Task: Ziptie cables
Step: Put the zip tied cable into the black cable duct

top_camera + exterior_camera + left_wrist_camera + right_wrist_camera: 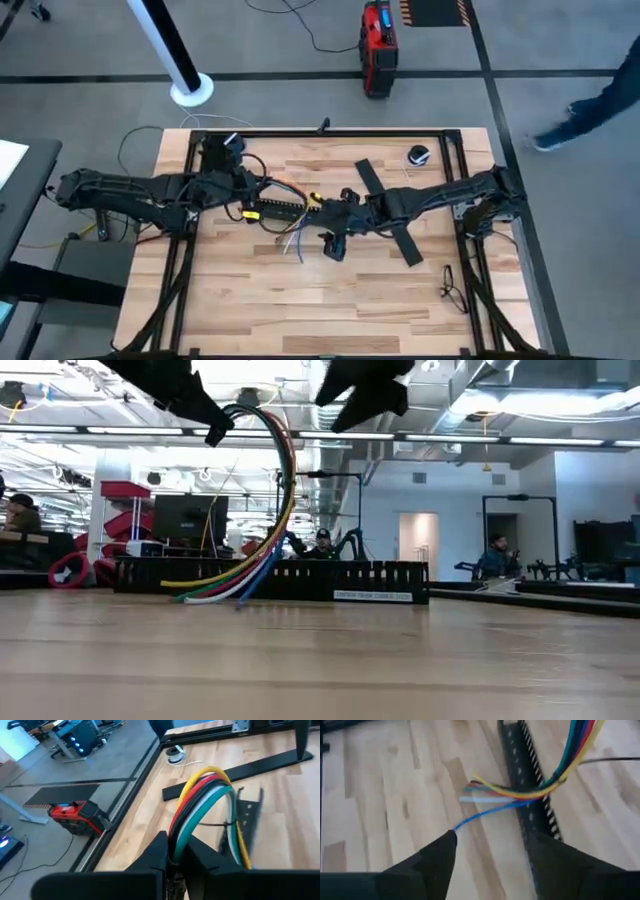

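We are the two dark arms, working over the middle of the wooden surface (330, 300). Our left pincer (175, 857) is pinching one end of the cables (205, 802) tight between its two fingers and holding that end up in the air. From there the cables go up, bend over in a hoop and fall back down, so their loose ends lie spread out on the wood, just past the long black channel (530, 805) with the comb teeth. In the low view the bundle hangs down in front of that channel and touches the wood. Our right pincer (492, 852) hangs above the loose ends with its fingers spread wide and nothing between them. The thin blue wire points toward it but does not touch it. A flat black strip (388, 212) lies under the right arm, near the pincer. We can see a thin dark line crossing the bundle in the left wrist view, but we cannot tell if it is a tie. We think this is the holding step: one arm keeps the wires together while the other gets ready. Next, we think the right pincer should come down and close on the loose ends, so all the wires sit side by side in one neat bunch. It must move slowly, because the thin wires can slip away or fan out more.
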`<state>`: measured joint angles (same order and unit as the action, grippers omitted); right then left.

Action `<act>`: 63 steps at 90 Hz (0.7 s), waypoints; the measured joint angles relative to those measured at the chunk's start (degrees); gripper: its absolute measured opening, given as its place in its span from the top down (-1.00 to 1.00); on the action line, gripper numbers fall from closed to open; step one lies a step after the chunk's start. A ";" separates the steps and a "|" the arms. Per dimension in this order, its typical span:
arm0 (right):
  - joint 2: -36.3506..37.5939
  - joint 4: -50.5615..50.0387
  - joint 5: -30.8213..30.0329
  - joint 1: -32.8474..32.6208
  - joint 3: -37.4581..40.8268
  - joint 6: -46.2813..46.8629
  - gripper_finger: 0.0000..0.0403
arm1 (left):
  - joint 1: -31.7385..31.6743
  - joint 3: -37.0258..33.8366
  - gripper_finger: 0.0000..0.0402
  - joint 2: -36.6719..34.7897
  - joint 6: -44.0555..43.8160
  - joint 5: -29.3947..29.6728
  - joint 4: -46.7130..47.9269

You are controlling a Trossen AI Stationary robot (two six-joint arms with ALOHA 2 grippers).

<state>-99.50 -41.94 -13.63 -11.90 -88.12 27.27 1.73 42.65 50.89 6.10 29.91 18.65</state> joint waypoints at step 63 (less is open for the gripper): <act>-1.16 57.67 -26.72 -1.19 34.25 8.07 -0.17 | -0.04 -0.07 0.88 0.04 -0.34 -0.60 -0.15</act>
<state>-100.66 15.73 -40.35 -13.09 -53.87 35.34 1.69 42.59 50.94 5.76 29.31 18.50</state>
